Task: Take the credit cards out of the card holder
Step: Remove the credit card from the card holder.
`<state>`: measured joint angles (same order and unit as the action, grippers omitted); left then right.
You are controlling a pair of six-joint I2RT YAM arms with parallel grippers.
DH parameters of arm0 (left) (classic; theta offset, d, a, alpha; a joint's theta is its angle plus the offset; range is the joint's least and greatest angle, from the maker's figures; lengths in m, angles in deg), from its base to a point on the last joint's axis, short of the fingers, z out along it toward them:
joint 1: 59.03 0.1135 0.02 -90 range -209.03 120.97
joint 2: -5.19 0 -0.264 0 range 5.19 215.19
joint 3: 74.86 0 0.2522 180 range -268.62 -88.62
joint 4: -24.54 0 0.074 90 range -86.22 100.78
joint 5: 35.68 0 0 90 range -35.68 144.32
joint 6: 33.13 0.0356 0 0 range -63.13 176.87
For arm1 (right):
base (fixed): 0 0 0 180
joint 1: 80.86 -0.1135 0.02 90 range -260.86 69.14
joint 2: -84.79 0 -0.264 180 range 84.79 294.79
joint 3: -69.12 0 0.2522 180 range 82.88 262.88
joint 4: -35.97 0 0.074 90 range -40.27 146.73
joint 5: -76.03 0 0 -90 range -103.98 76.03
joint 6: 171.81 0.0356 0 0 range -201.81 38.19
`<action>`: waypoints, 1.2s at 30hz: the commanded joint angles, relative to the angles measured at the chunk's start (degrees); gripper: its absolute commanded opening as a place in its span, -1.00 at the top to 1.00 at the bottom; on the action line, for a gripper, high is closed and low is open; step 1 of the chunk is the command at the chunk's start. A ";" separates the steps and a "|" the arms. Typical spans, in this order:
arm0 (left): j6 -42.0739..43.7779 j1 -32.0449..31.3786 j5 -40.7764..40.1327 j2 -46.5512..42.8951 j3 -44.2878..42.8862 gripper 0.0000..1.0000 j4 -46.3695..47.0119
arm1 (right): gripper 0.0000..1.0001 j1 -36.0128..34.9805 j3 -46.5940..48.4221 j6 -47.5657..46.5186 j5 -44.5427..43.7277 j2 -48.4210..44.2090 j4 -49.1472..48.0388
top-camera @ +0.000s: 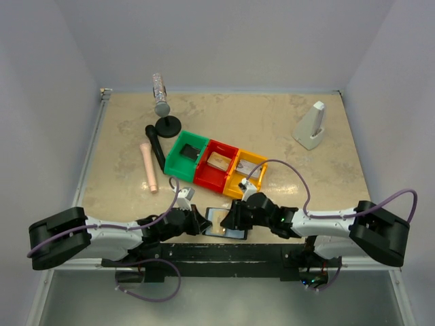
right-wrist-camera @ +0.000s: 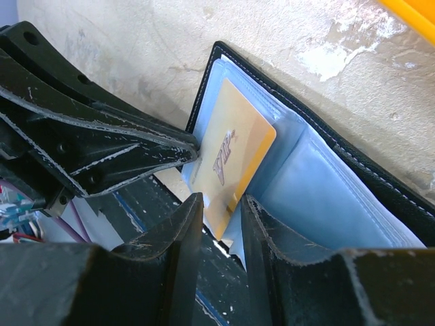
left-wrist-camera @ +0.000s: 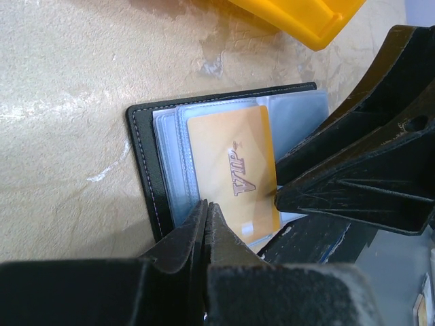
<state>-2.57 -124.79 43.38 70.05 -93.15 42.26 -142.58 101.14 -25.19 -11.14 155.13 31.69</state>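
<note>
The card holder (top-camera: 228,227) lies open at the table's near edge, black outside (left-wrist-camera: 143,170) with blue-grey sleeves (right-wrist-camera: 326,183). An orange credit card (left-wrist-camera: 231,170) marked VIP sticks partway out of a sleeve (right-wrist-camera: 228,156). My left gripper (top-camera: 204,221) is shut, and its tips (left-wrist-camera: 206,204) press on the holder's clear sleeve beside the card. My right gripper (top-camera: 236,217) comes from the other side. Its jaws (right-wrist-camera: 221,198) stand a little apart, with the card's free end between them and small gaps on both sides.
Green (top-camera: 185,155), red (top-camera: 216,165) and yellow (top-camera: 246,173) bins stand in a row just behind the holder. A pink cylinder (top-camera: 148,166), a black stand (top-camera: 168,124) and a white object (top-camera: 311,125) lie farther back. A black rail (top-camera: 224,252) runs along the near edge.
</note>
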 commanded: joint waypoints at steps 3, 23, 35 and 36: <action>0.11 -0.25 0.22 0.09 1.28 1.00 -2.66 | 0.32 0.63 -0.51 1.47 1.48 0.49 -6.12; -0.24 -0.25 2.85 4.40 0.93 1.00 1.65 | 0.32 1.33 0.37 2.62 5.17 3.31 -10.34; -0.06 -0.25 2.06 3.70 0.84 1.00 0.68 | 0.53 2.83 -0.95 3.58 5.61 1.55 -10.70; -0.06 -0.25 1.98 3.61 0.76 1.00 0.42 | 0.54 3.00 -1.21 3.58 5.78 1.37 -11.05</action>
<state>-2.59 -124.72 44.05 73.00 -92.93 46.22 -139.54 100.09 -23.47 -9.31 158.24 28.08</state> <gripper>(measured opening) 0.013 0.246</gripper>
